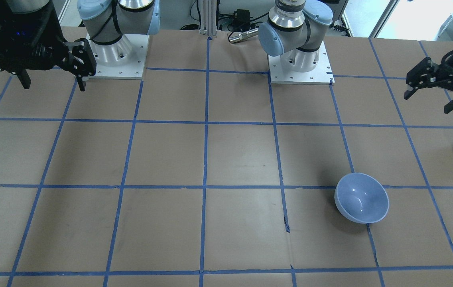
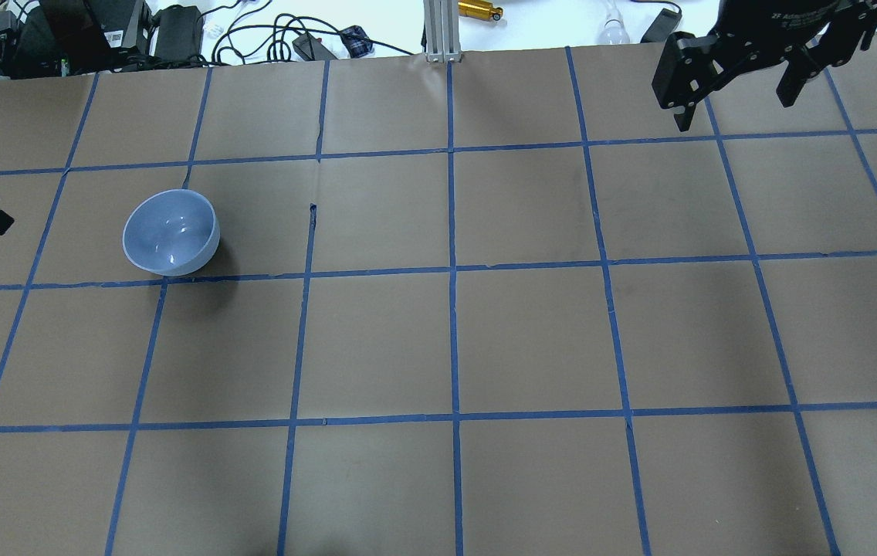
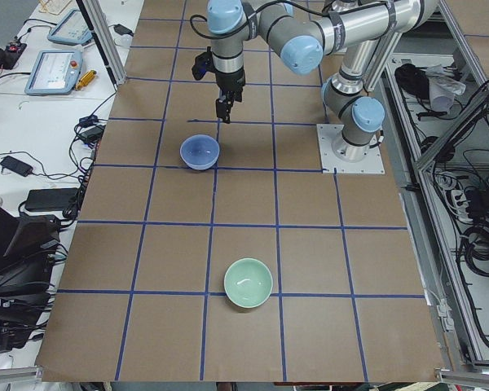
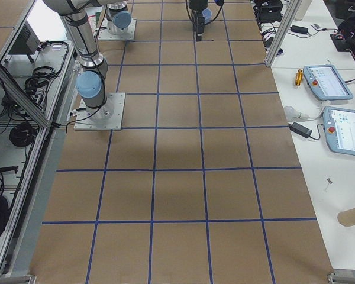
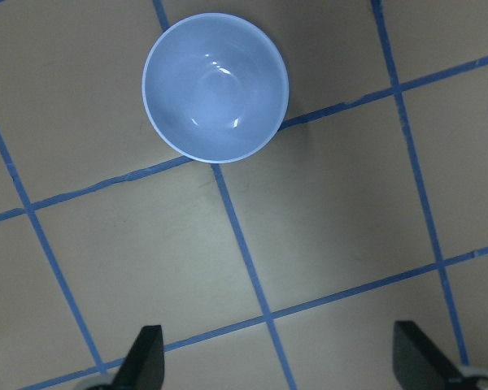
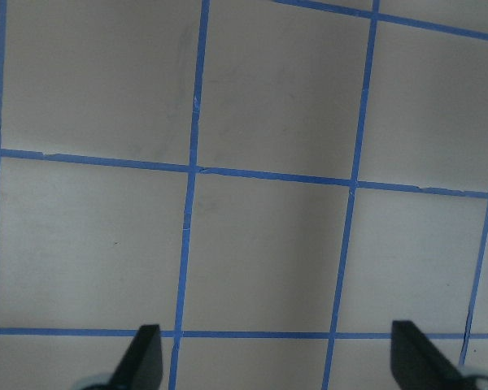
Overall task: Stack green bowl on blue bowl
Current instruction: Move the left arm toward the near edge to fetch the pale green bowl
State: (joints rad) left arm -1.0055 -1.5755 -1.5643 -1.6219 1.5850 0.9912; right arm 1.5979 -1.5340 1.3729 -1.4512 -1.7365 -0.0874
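Below the matt black left pincer [image 5: 281,351] the blue bowl [image 5: 215,87] gleams glossy and smooth, as does the green bowl [image 3: 248,283] farther off, on matt brown paper [image 2: 531,340] with blue tape [image 2: 452,232].

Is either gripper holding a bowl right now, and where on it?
Nothing is held. The left gripper and right gripper are both open with nothing between their fingers. The green bowl and blue bowl sit apart, untouched.

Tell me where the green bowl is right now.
In the exterior left view the green bowl sits upright on the table toward its near end, well apart from the blue bowl; the front-facing view clips it at the right edge.
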